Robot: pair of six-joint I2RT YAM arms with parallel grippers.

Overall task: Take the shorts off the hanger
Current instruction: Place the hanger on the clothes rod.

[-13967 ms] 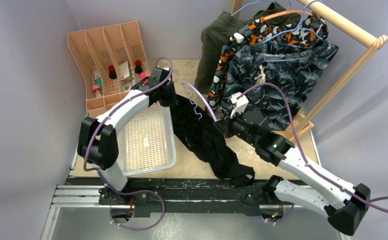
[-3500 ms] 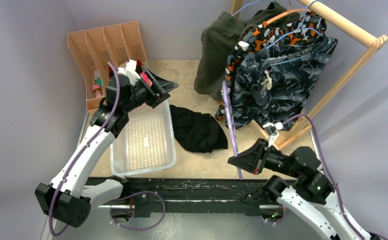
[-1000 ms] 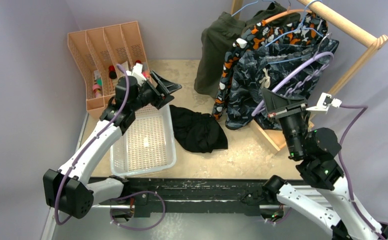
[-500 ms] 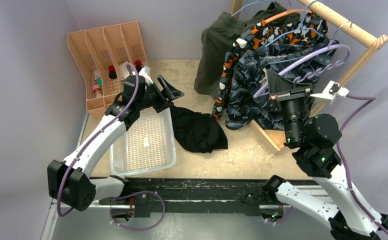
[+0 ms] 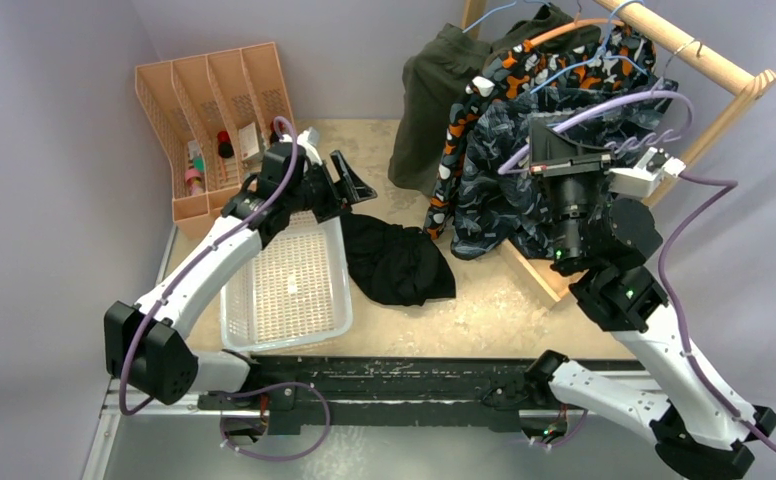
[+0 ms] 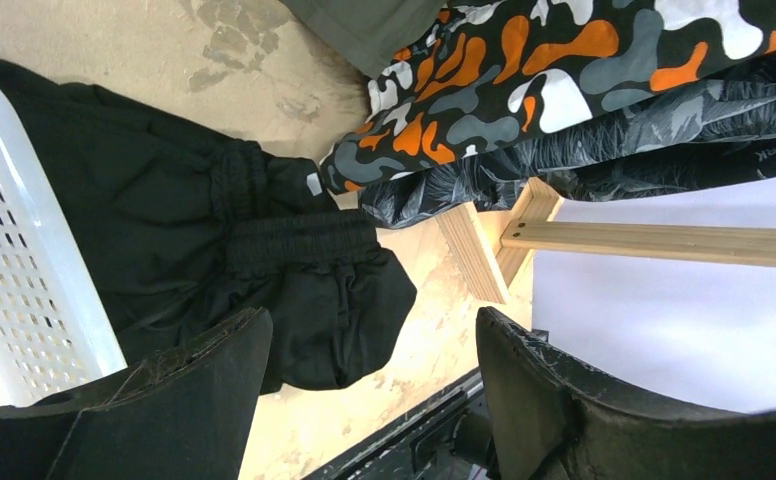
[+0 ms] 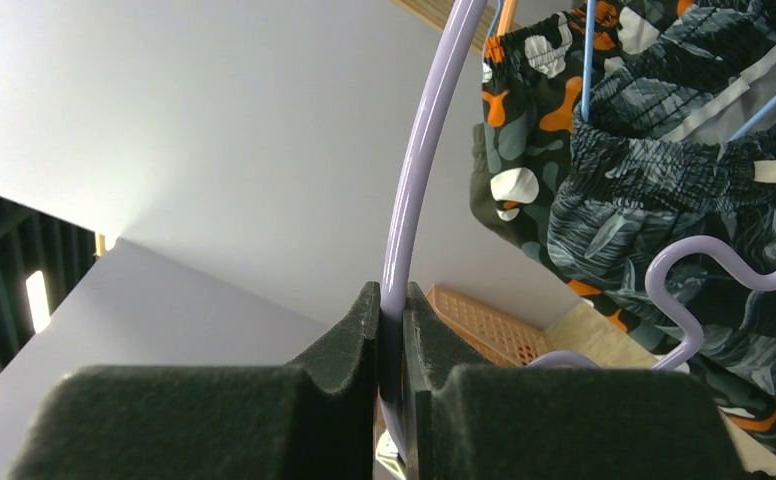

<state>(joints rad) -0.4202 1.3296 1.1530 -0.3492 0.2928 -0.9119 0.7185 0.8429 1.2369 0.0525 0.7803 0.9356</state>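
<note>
Mid-frame on the bench [image 5: 494, 300], overhead view: black shorts [image 5: 396, 262] lie crumpled, off any hanger. They touch the right wall of the white basket [image 5: 289, 285] but lie outside it. One pair of four counts as freed.

Upper right of the frame: three pairs still hang from the wooden rail [image 5: 726, 66].
- Olive green pair [image 5: 429, 95] is furthest left.
- Orange camouflage pair [image 5: 509, 65] is next to it.
- Dark blue-grey camouflage pair [image 5: 509, 195] is in front and lowest, hem near the bench.
- Thin blue and orange hanger wires show above them.

Judgement: about a quarter done, three removals left.

Right pincer [image 7: 392, 305]: clenched on the lilac hanger [image 7: 419, 170], pads nearly meeting with only the rod between them. No cloth on this hanger that I can see; its wavy lower bar is bare. It is held high beside the hung shorts, close under the rail. Cannot tell whether its hook sits on the rail. Judgement: the bare hanger is being parked.

Left pincer [image 5: 354, 185]: released, jaws wide, nothing between them. It hovers over the upper edge of the black shorts, by the basket's far corner. The wrist view looks down on the black cloth, with no contact.
</note>
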